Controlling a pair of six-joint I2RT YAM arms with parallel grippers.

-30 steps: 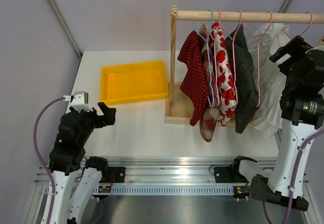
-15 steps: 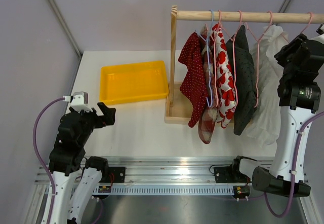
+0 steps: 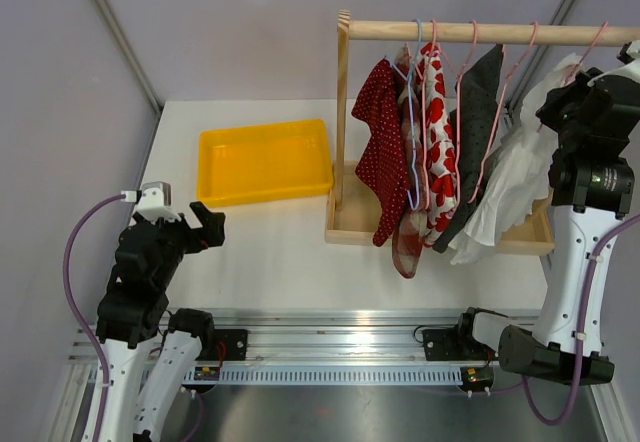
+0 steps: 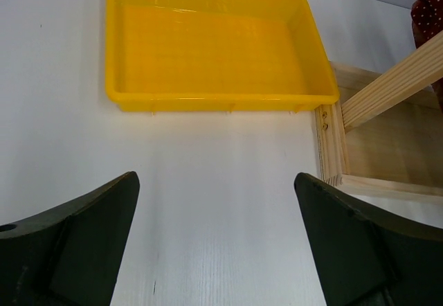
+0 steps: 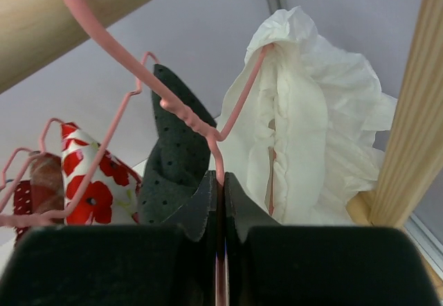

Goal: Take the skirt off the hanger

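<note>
The white ruffled skirt (image 3: 505, 187) hangs from a pink wire hanger (image 5: 138, 77) at the right end of the wooden rail (image 3: 470, 32), over the table's right edge. The hanger's hook is over the rail and the cloth slants down toward the rack's middle. The right arm's jaws are pinched shut on the hanger wire just below the twist of its neck, with the skirt's gathered waistband close behind them.

The step in hand looks like freeing this hanger from the rail. A thin wire can swivel in a flat pinch, so the grip should stay tight and close to the neck. The lift should go straight up until the hook clears the rail, and only then toward the near edge. The dark dotted garment (image 3: 470, 162) hangs on the neighbouring hanger and touches the skirt, so a slow pull would keep it from dragging along.

The left arm's jaws stand wide apart with nothing in them, above the near left part of the table (image 4: 228, 202), facing the yellow tray (image 4: 208, 50) — free to take the cloth.
</note>
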